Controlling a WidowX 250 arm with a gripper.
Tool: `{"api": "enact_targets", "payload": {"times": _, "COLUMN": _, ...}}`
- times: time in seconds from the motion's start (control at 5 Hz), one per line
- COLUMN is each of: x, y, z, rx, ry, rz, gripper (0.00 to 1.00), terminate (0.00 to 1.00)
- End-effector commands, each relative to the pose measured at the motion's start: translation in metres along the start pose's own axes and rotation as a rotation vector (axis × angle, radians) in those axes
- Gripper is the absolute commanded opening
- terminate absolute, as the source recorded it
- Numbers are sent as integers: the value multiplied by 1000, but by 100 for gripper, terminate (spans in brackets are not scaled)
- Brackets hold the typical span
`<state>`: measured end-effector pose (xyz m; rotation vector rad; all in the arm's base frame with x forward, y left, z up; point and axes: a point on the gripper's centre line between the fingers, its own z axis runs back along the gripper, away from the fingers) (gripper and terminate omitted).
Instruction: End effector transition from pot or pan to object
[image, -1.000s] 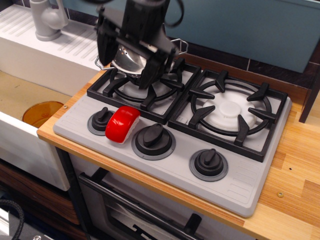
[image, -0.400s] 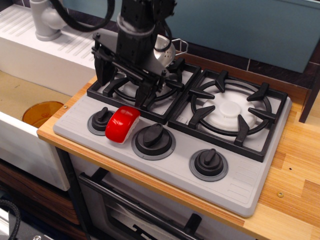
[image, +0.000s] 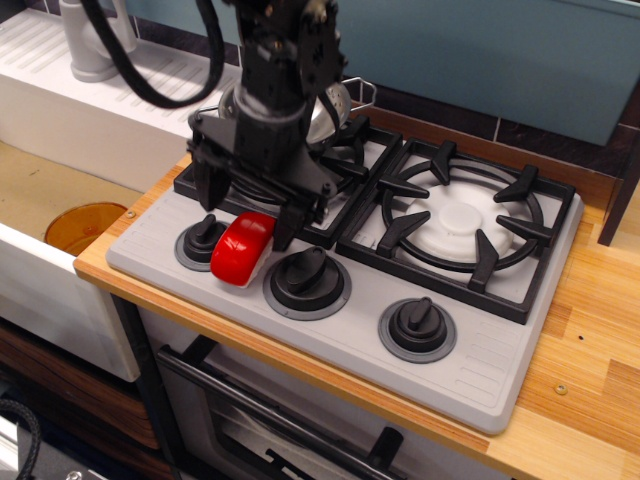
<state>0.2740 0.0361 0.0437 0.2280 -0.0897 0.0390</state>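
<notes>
1. End effector (image: 247, 208): black metal gripper with two open-frame fingers, mounted on a black arm with looped cables. The jaws stand wide apart and hold nothing.
2. The fingertips sit at the front edge of the left burner grate (image: 345, 170), straddling the rear of the red block (image: 243, 248) from above; contact cannot be determined.
3. Red block: glossy, rounded, with a white underside. It lies on the grey stove panel (image: 470, 370) between the leftmost knob (image: 198, 243) and the middle knob (image: 307, 277).
4. Steel bowl (image: 331, 108): shiny, with a thin wire loop handle, seated on the left burner behind the arm and largely hidden.
5. Surface: matte grey toy stove with black cast-style grates, set on a light wood counter (image: 590, 350). A white sink unit (image: 90, 100) stands left; a teal wall runs behind.
</notes>
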Motion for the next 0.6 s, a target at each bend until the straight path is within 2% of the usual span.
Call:
{"api": "enact_targets", "payload": {"times": 0.0, "x": 3, "y": -2, "z": -11, "rx": -23, "ry": 16, "rz": 54, "gripper": 100, "terminate": 0}}
{"api": "enact_targets", "payload": {"times": 0.2, "x": 12, "y": -10, "z": -16, "rx": -23, "ry": 44, "rz": 93, "gripper": 100, "terminate": 0}}
{"api": "enact_targets", "payload": {"times": 0.4, "x": 12, "y": -10, "z": -16, "rx": -23, "ry": 44, "rz": 93, "gripper": 100, "terminate": 100}}
